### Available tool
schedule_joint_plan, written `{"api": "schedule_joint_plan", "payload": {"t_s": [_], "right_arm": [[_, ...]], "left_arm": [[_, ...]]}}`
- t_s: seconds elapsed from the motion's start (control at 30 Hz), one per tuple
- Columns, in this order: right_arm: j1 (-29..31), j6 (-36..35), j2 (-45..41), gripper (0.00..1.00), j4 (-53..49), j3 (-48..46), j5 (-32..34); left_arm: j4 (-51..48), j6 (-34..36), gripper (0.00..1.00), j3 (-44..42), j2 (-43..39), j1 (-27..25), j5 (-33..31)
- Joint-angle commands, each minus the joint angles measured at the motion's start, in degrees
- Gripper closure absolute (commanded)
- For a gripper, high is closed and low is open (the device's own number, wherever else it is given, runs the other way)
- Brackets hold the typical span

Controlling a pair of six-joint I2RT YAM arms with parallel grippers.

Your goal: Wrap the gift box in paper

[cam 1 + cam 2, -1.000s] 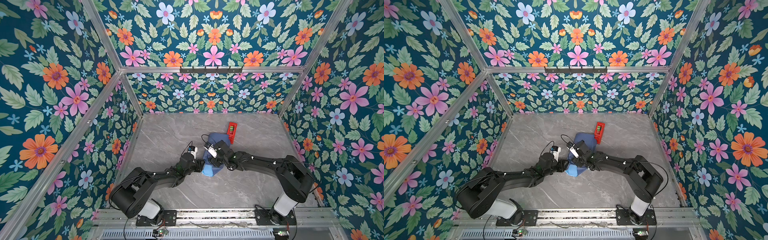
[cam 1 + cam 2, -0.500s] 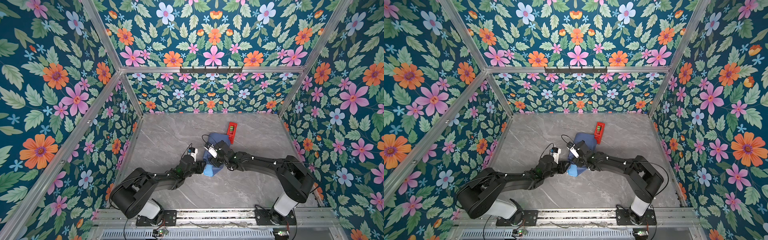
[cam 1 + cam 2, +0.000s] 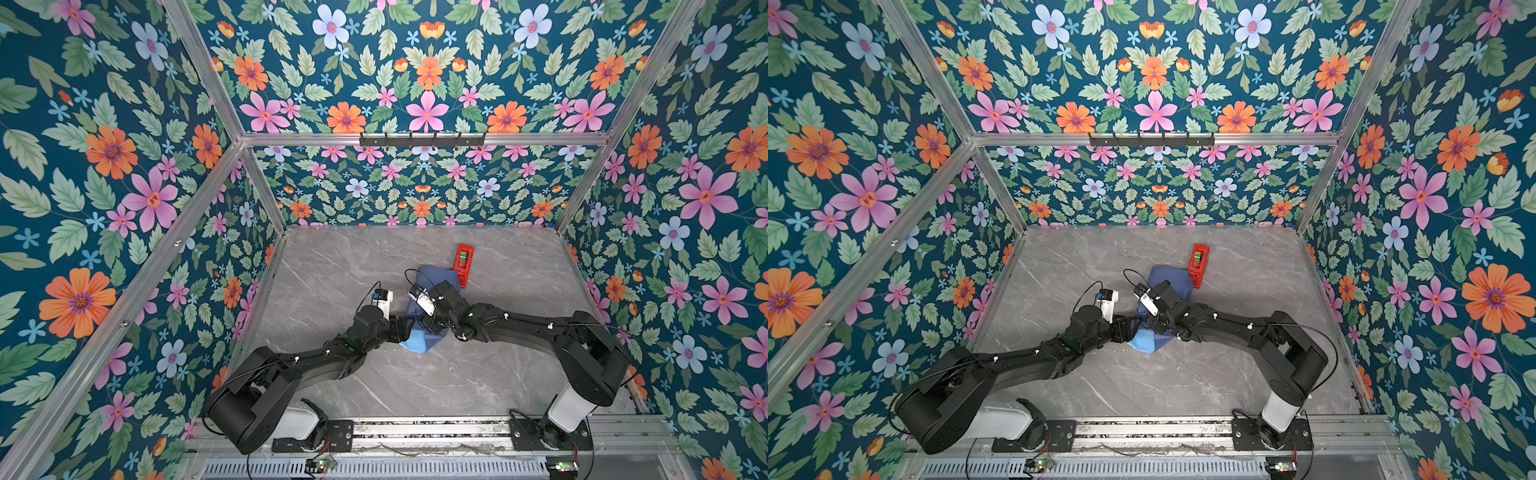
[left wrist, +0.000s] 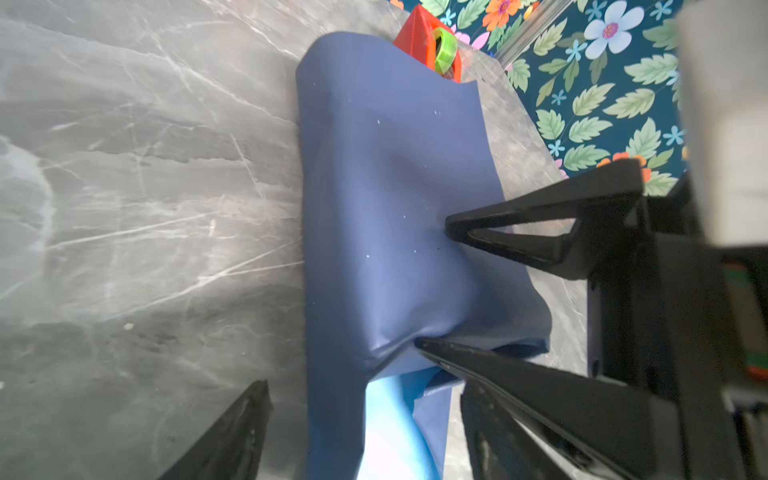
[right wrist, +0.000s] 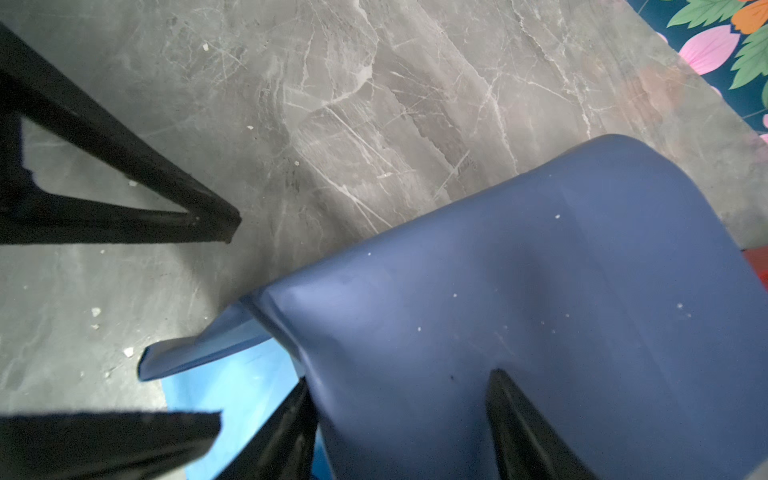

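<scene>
Clearly the paper [image 3: 422,343] runs near-to-far; the right end effector [image 3: 430,326] pinches it, while the left end effector [image 3: 405,330] gapes open at its near-left side.

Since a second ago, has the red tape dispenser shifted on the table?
No. The red tape dispenser sits at the same spot, touching the paper's far corner, equally far from the back wall.
</scene>
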Motion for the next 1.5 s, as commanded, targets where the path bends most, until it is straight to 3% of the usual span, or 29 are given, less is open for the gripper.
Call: {"api": "schedule_joint_plan", "payload": {"t_s": [0.0,0.33,0.9,1.17,1.33,1.47], "right_arm": [[-0.14,2.71,0.73,0.37,-8.02,-0.73,-2.25],[-0.11,2.79,0.46,0.38,-7.79,-1.06,-2.47],[-0.1,2.85,0.52,0.4,-7.69,-1.43,-2.55],[-0.09,2.9,0.63,0.4,-7.53,-1.57,-2.58],[-0.12,2.87,0.64,0.41,-7.72,-1.35,-2.52],[-0.13,2.92,0.61,0.41,-7.75,-1.45,-2.47]], "left_arm": [[-3.04,2.43,0.29,1.38,1.2,-0.04,-1.71],[-3.41,2.74,0.45,3.57,5.06,-0.06,-5.5],[-1.1,1.05,0.57,5.41,8.47,-0.06,-4.54],[-1.19,0.57,0.56,2.94,5.62,-0.06,-3.95],[-2.47,1.0,0.45,0.42,1.35,-0.05,-2.78],[-4.3,1.56,0.44,-1.39,-3.39,0.98,-3.88]]}}
